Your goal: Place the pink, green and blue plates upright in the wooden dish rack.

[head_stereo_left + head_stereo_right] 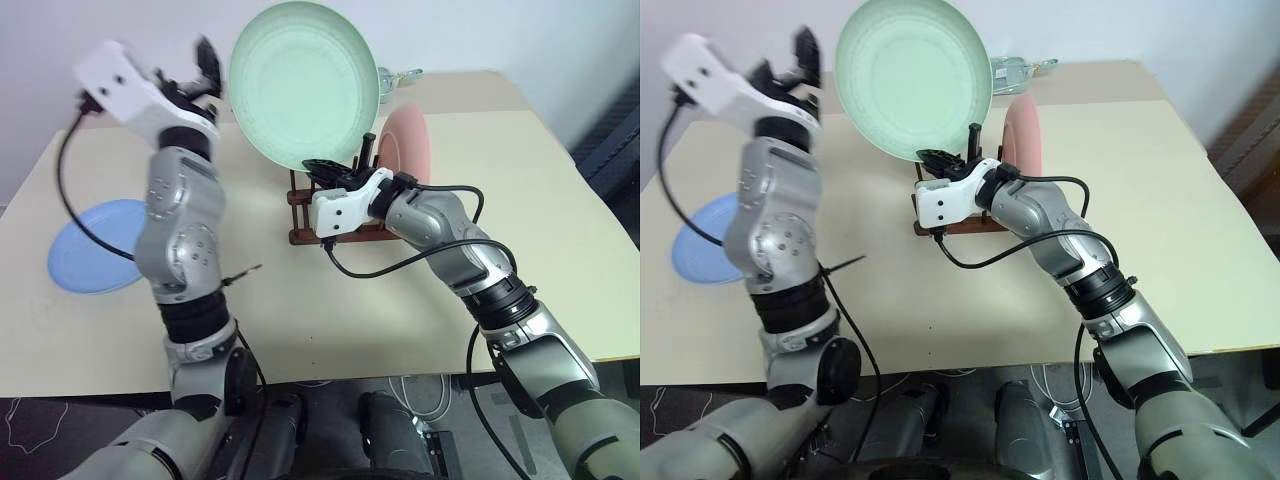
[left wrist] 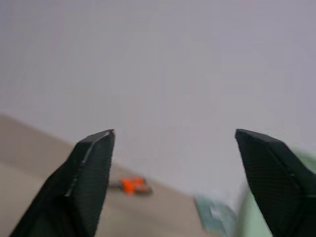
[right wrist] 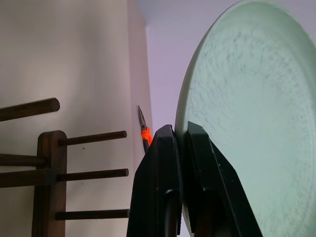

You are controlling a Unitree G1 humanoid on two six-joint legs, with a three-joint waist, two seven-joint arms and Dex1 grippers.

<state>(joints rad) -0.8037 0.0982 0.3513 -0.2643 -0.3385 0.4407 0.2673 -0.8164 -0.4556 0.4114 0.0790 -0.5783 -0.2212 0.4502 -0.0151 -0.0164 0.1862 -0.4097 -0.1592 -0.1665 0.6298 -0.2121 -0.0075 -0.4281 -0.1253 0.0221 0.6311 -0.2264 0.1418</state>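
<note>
Green plate [image 1: 303, 85] stands above the wooden dish rack [image 1: 300, 205], pinched by the right pincer [image 1: 325, 168]. Left pincer [image 1: 205, 62] beside the plate gapes wide, holding nothing.

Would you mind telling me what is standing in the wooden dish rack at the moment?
The pink plate stands upright at the far end of the wooden dish rack. The right tool, which grips the green plate, covers the rack's middle slots.

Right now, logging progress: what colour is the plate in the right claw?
Pale mint green plate, clearest in left eye view.
</note>
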